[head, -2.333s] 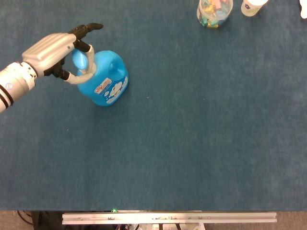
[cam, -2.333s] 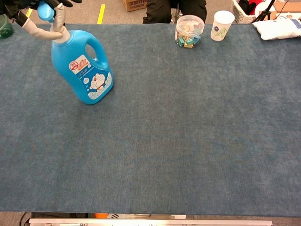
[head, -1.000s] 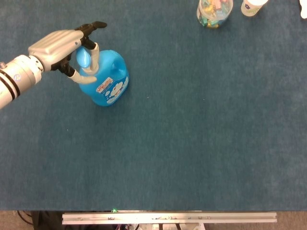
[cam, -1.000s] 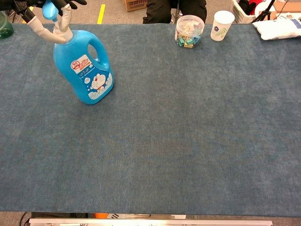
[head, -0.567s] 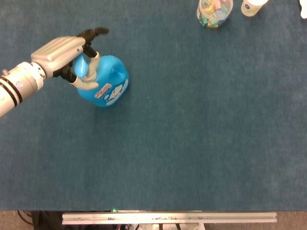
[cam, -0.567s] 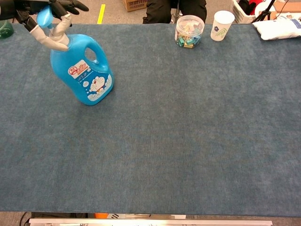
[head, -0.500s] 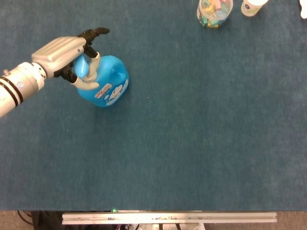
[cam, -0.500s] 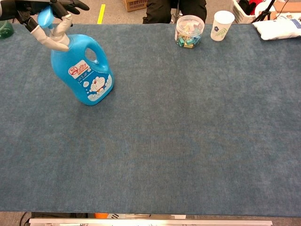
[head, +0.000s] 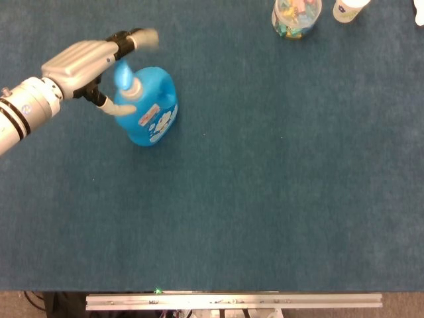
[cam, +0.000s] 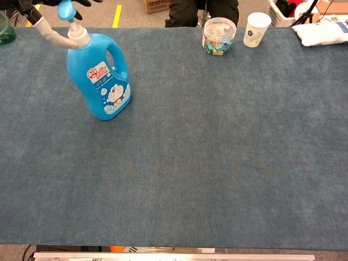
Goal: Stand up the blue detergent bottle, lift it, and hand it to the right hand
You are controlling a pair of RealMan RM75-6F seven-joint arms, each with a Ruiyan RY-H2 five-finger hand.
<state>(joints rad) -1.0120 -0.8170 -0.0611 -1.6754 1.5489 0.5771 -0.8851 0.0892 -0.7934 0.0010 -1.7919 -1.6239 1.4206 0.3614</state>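
The blue detergent bottle [head: 151,111] [cam: 103,81] stands on its base at the table's far left, its top leaning slightly left. Its light-blue cap [head: 122,74] [cam: 66,10] points up. My left hand [head: 83,63] [cam: 32,6] hovers over the cap, mostly cut off in the chest view. One pale finger [head: 114,109] [cam: 51,33] curls against the left side of the neck. Another finger [head: 142,36] is blurred and lifted clear of the bottle. My right hand shows in neither view.
A clear jar of coloured clips [head: 296,16] [cam: 219,35] and a white paper cup [head: 348,8] [cam: 255,27] stand at the far edge. A white cloth [cam: 323,30] lies at the far right and a green object [cam: 4,30] at the far left.
The bottle has tipped from a strong left lean to nearly upright. The finger that pressed the right side of the neck has swung up and away.
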